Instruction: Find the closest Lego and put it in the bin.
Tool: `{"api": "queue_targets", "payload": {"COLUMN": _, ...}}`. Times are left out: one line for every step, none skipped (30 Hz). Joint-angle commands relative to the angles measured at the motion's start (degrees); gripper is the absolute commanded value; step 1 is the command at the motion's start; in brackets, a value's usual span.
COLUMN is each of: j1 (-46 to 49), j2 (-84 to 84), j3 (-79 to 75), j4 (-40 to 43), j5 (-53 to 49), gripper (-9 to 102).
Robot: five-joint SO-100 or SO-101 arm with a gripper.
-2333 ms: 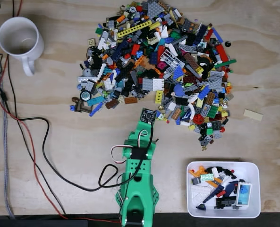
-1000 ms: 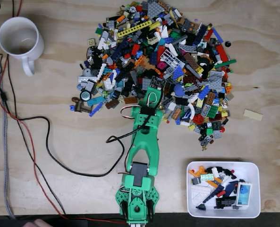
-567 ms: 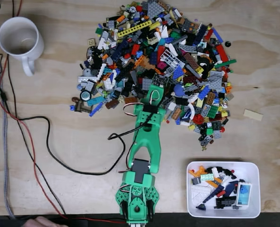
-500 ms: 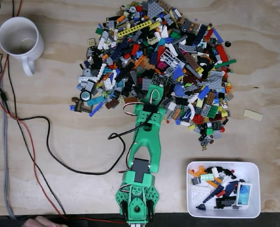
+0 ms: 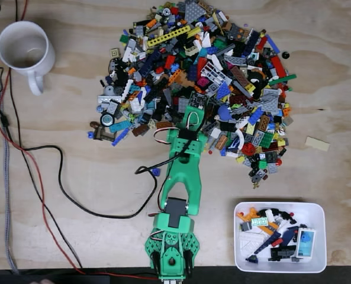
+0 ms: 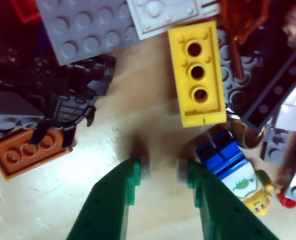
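1. Two green fingers of the gripper stand parted in the wrist view with nothing between them, only bare wood showing in the gap; the hand is released and has not yet closed on any piece
2. Nearest the tips, just to the right in the wrist view, lies a minifigure with blue legs and a white torso, its legs almost touching the right finger
3. Just beyond the gap lies a yellow brick with three holes, flat on the wood and slightly tilted; though straight ahead of the opening, it is farther from the tips than the minifigure
4. Off to the left in the wrist view sit an orange-brown plate and a black piece, with a grey studded plate farther on
5. As I read it, the step in hand is the approach to a pick: the arm is stretched out to the near edge of the Lego pile in the fixed view
6. For the next move, I judge the tips must go left and leave the yellow brick where it lies before squeezing, keeping clear of the minifigure
7. Farther off from the pick, the bin sits at the lower right in the fixed view, well apart from the gripper and already holding several pieces; a white mug stands at the far upper left
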State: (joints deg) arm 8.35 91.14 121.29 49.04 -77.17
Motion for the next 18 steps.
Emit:
{"api": "queue_targets", "payload": {"j1": -1.41, "j2": 7.12, "j3": 0.62, "j4": 5.1, "j5": 3.87, "gripper": 13}}
{"api": "queue_targets", "payload": {"j1": -1.85, "j2": 10.81, "j3": 3.34, "j4": 5.27, "j5": 4.66, "gripper": 14}}
{"api": "queue_targets", "payload": {"j1": -2.46, "j2": 15.03, "j3": 5.62, "j4": 6.5, "j5": 5.54, "gripper": 14}}
{"api": "queue_targets", "payload": {"j1": -3.34, "j2": 18.63, "j3": 7.47, "j4": 8.35, "j5": 6.42, "gripper": 14}}
{"api": "queue_targets", "payload": {"j1": -4.66, "j2": 22.06, "j3": 8.88, "j4": 10.46, "j5": 7.56, "gripper": 14}}
{"api": "queue_targets", "payload": {"j1": -6.15, "j2": 25.14, "j3": 10.11, "j4": 12.3, "j5": 8.7, "gripper": 14}}
{"api": "queue_targets", "payload": {"j1": -7.91, "j2": 28.3, "j3": 11.51, "j4": 14.06, "j5": 9.32, "gripper": 14}}
{"api": "queue_targets", "payload": {"j1": -9.93, "j2": 30.67, "j3": 12.3, "j4": 15.82, "j5": 10.37, "gripper": 14}}
{"api": "queue_targets", "payload": {"j1": -11.78, "j2": 32.08, "j3": 13.01, "j4": 16.96, "j5": 11.6, "gripper": 14}}
{"api": "queue_targets", "payload": {"j1": -13.27, "j2": 32.87, "j3": 13.8, "j4": 17.58, "j5": 12.22, "gripper": 14}}
{"api": "queue_targets", "payload": {"j1": -14.5, "j2": 32.96, "j3": 14.59, "j4": 17.67, "j5": 12.66, "gripper": 14}}
{"api": "queue_targets", "payload": {"j1": -15.73, "j2": 32.7, "j3": 15.47, "j4": 17.67, "j5": 13.36, "gripper": 14}}
{"api": "queue_targets", "payload": {"j1": -17.31, "j2": 32.34, "j3": 16.7, "j4": 17.23, "j5": 14.24, "gripper": 14}}
{"api": "queue_targets", "payload": {"j1": -18.9, "j2": 32.17, "j3": 17.93, "j4": 16.61, "j5": 15.29, "gripper": 14}}
{"api": "queue_targets", "payload": {"j1": -20.21, "j2": 31.64, "j3": 18.63, "j4": 16.52, "j5": 16.17, "gripper": 14}}
{"api": "queue_targets", "payload": {"j1": -21.27, "j2": 30.06, "j3": 19.07, "j4": 16.08, "j5": 17.05, "gripper": 14}}
{"api": "queue_targets", "payload": {"j1": -22.24, "j2": 28.92, "j3": 19.69, "j4": 15.29, "j5": 17.93, "gripper": 14}}
{"api": "queue_targets", "payload": {"j1": -22.94, "j2": 28.39, "j3": 20.21, "j4": 14.77, "j5": 18.37, "gripper": 14}}
